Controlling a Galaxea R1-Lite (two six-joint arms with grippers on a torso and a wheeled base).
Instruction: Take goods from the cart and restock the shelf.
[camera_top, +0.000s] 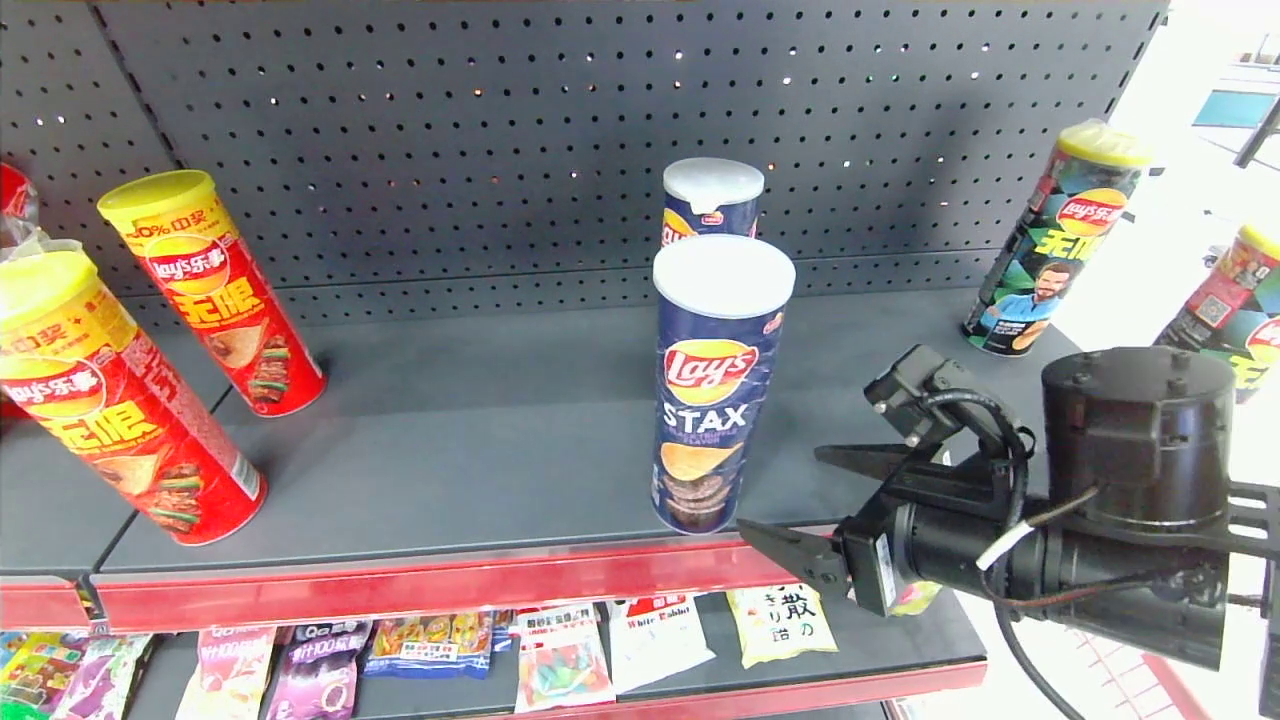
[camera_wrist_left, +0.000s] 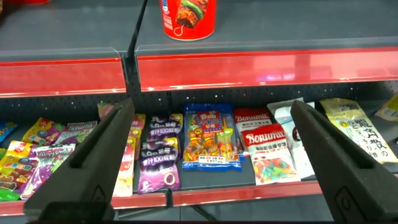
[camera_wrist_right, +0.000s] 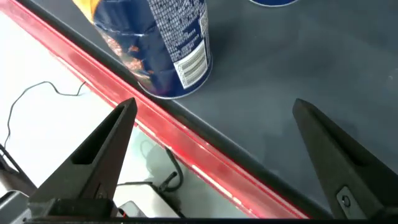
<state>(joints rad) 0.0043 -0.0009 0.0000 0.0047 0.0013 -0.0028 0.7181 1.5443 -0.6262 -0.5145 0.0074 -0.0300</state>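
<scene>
Left gripper (camera_wrist_left: 211, 106): jaws open, empty, facing the snack packets (camera_wrist_left: 211, 140) down low. Right gripper (camera_top: 785, 492): jaws spread too, just beside the blue chip can (camera_top: 715, 400), which is standing at the front edge of the shelf (camera_top: 480, 450). There's a second blue can (camera_top: 712, 200) behind it.

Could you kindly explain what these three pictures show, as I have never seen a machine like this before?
It is a two-armed robot facing a shop shelf. The large picture comes from its head camera: its right end effector, a two-fingered claw, is open and empty beside an upright blue chip can at the shelf's front edge. Red chip cans stand further left. The other two pictures come from wrist cameras. The left end effector, also open, faces snack bags on the lower shelf.
</scene>
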